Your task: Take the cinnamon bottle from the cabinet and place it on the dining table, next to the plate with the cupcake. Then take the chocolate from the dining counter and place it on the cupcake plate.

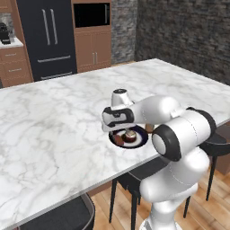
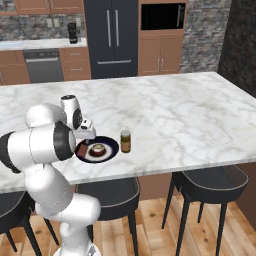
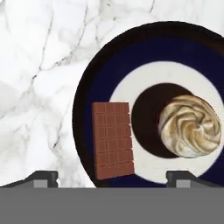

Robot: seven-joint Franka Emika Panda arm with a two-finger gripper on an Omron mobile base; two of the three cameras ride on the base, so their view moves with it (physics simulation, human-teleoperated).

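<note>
We saw the chocolate (image 3: 113,140) lying flat on the plate (image 3: 94,87) beside the cupcake (image 3: 189,126), the gripper (image 3: 111,178) above with fingers spread apart, the cinnamon bottle (image 2: 125,141) just beside the plate.

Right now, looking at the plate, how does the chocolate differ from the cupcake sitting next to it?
The chocolate is a flat rectangular bar scored into small squares; the cupcake is round and raised, with a swirled top. The chocolate is reddish-brown all over; the cupcake shows pale cream frosting. The chocolate lies toward the rim of the plate; the cupcake sits nearer the middle. Both rest on that plate, apart from each other.
</note>
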